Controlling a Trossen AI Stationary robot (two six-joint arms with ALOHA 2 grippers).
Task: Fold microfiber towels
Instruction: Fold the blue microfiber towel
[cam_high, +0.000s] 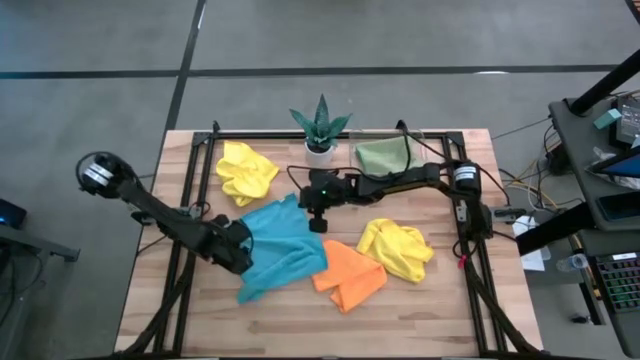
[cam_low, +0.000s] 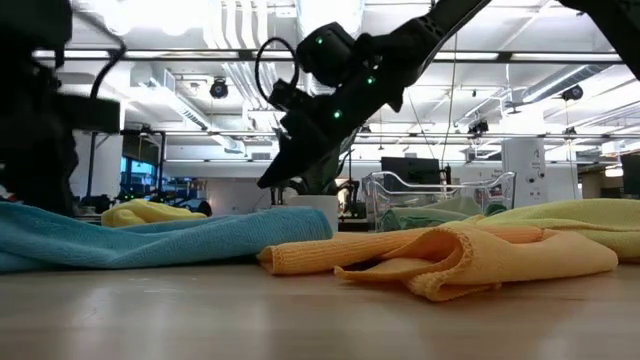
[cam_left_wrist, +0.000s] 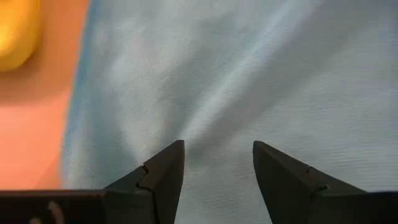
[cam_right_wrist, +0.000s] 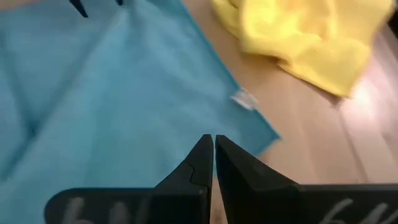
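The sky blue towel (cam_high: 285, 245) lies spread flat on the table at the middle left, slightly rumpled. My left gripper (cam_high: 240, 252) is open low over the towel's left edge, with blue cloth (cam_left_wrist: 249, 74) filling its wrist view. My right gripper (cam_high: 318, 224) is shut and empty. It hangs just above the towel's far right corner (cam_right_wrist: 249, 124), clear of the cloth in the low view (cam_low: 268, 183). The orange towel (cam_high: 350, 275) lies crumpled against the blue towel's near right side. One yellow towel (cam_high: 397, 248) lies to the right and the other (cam_high: 245, 170) at the far left. My left gripper stands open with its fingertips (cam_left_wrist: 168, 162) close over the blue towel near its left edge. I cannot tell whether they touch the cloth.
A spiky green potted plant (cam_high: 320, 125) stands at the far middle. A clear plastic tray (cam_high: 390, 155) beside it holds the sage green towel. Bare wood shows along the near edge (cam_high: 300, 330). The black frame rails (cam_high: 185, 260) run along both sides.
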